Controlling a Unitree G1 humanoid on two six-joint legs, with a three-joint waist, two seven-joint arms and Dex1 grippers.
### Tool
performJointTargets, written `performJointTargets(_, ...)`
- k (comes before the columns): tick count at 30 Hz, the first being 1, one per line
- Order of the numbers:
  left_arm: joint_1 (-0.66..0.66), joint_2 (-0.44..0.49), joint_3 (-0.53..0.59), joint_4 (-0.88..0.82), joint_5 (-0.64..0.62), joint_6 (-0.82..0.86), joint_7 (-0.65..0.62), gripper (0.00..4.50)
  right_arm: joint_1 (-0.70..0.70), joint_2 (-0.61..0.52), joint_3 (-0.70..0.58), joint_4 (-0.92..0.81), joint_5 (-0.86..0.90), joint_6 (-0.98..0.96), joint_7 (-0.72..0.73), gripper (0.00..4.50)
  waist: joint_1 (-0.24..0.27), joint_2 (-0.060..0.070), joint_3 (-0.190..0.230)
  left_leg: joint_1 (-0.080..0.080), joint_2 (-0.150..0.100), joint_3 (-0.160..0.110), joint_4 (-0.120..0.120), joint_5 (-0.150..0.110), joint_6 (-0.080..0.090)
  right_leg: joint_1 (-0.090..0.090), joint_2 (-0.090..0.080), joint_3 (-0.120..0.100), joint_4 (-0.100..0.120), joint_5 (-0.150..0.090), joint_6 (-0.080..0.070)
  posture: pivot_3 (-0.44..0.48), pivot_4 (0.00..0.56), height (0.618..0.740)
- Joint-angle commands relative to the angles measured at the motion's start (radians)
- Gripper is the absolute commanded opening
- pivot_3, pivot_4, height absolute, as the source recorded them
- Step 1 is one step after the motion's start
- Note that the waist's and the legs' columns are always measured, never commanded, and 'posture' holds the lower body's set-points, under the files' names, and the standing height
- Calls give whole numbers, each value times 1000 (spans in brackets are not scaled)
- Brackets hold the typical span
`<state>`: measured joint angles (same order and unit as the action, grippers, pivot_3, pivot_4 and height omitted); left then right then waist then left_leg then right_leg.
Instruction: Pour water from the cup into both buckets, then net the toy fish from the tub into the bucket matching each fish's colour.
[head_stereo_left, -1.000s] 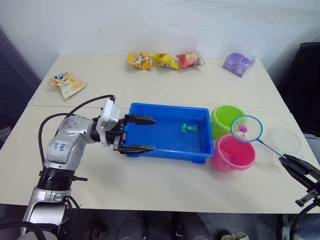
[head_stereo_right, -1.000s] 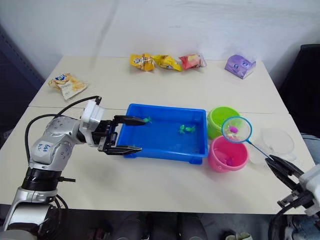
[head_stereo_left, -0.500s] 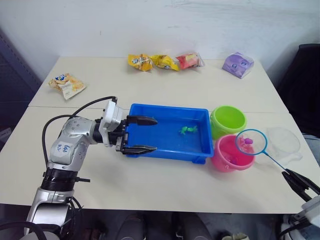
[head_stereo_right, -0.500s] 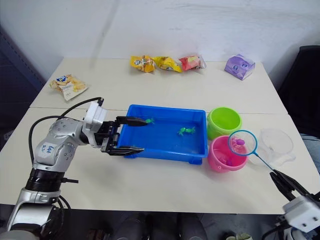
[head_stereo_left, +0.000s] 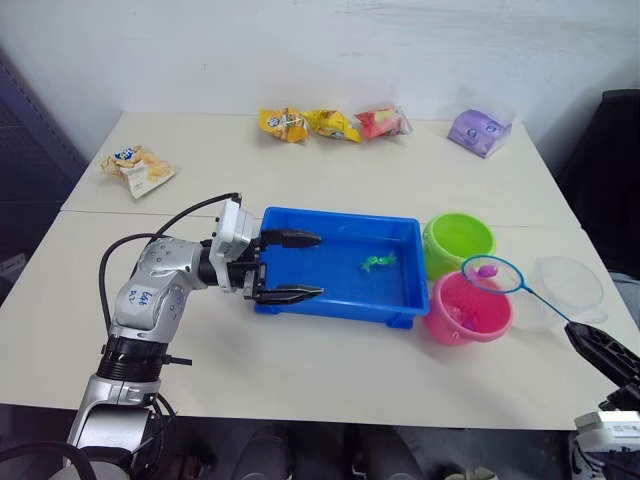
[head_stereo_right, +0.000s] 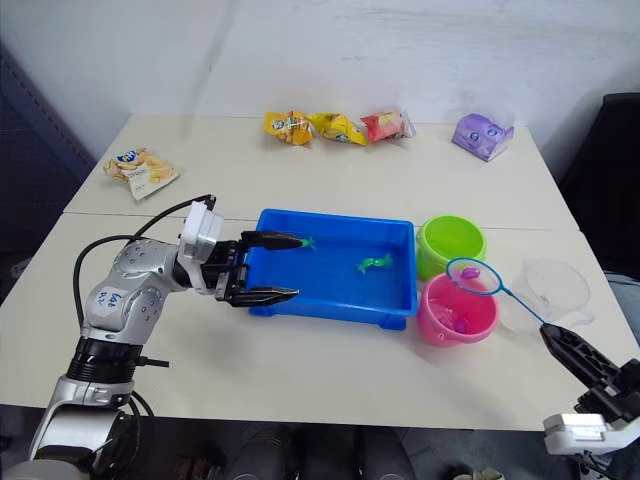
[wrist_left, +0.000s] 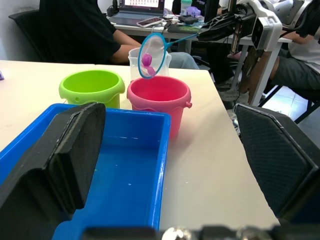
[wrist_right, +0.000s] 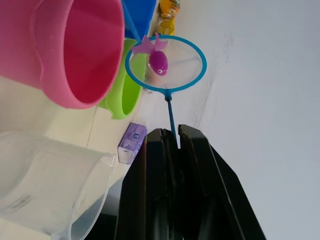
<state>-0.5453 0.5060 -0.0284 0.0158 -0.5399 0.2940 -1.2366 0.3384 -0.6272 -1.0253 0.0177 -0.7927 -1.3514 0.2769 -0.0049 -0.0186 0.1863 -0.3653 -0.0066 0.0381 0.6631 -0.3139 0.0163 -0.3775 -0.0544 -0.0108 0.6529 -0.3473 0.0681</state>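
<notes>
1. Your right hand (wrist_right: 172, 137) is clamped on the net (head_stereo_right: 473, 276) by its thin stick; both fingers are pressed together around it.
2. The net hoop is held up in the air over the pink bucket (head_stereo_right: 457, 309), at its rim on the side nearest the green bucket (head_stereo_right: 450, 243). One pink fish (wrist_right: 158, 61) sits in the mesh.
3. The pink bucket stands just beside the right end of the tub (head_stereo_left: 340, 297), with the green bucket touching it or nearly so on the far side. You can make out small pink shapes inside the pink bucket in the right eye view, too small to count.
4. Your left hand (head_stereo_left: 296, 265) is wide open, nothing in it. It's at the left end of the tub: one finger reaches over the tub's inside, the other lies along the outside of the near wall.
5. A green fish (head_stereo_left: 376, 262) lies in the tub toward the right end. A second green fish (head_stereo_right: 305, 242) shows by the tip of the left hand's far finger.
6. The cup (head_stereo_right: 546, 291) stands on the tabletop (head_stereo_left: 330, 370) right of the buckets, near the right edge.
7. Snack packets along the far edge: yellow (head_stereo_left: 283, 122), yellow (head_stereo_left: 333, 123), red (head_stereo_left: 380, 121), and a purple pouch (head_stereo_left: 480, 130) toward the right corner. Another packet (head_stereo_left: 137, 166) lies at the far left.
8. Left wrist view: a seated person (wrist_left: 80, 27) in a dark top behind the buckets, at a desk with a laptop (wrist_left: 140, 9).
</notes>
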Motion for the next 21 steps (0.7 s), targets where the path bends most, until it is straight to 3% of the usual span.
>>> performJointTargets(1, -21, -6, 2, -2, 3, -14, -1, 4441, 27, -30, -6, 36, -83, 9, -122, 0, 0, 0, 0, 0, 0, 0, 0, 0, 0, 0, 0, 0, 0, 0, 0, 0, 150, 740)
performJointTargets(5, -18, -8, 1, -3, 4, -14, -2, 4441, 39, -46, -32, 2, -149, 46, -261, 0, -3, 0, 0, 1, 0, 0, 0, 0, 0, 0, 0, 0, 1, -1, -1, 0, 150, 740)
performJointTargets(9, -16, -21, -14, 5, 12, -20, -11, 4441, 109, -38, 71, -12, -197, 79, -316, 0, -3, 0, 0, 2, 0, 0, 0, 0, -1, 1, 0, 0, 1, -1, -1, 0, 150, 740)
performJointTargets(13, -24, -25, -9, 8, 9, -16, -10, 4441, 124, -46, 17, -107, -145, 209, -366, 0, -7, 2, -1, 2, 0, 1, 0, 0, -1, 1, 1, 1, 1, -1, -1, 0, 150, 740)
performJointTargets(21, -26, -32, -10, 21, 15, -22, -8, 4441, 202, -65, 120, -188, 13, 292, -339, 0, -9, 2, -1, 5, 1, 1, -2, 0, -1, 3, 1, 2, 1, -1, -2, 0, 150, 740)
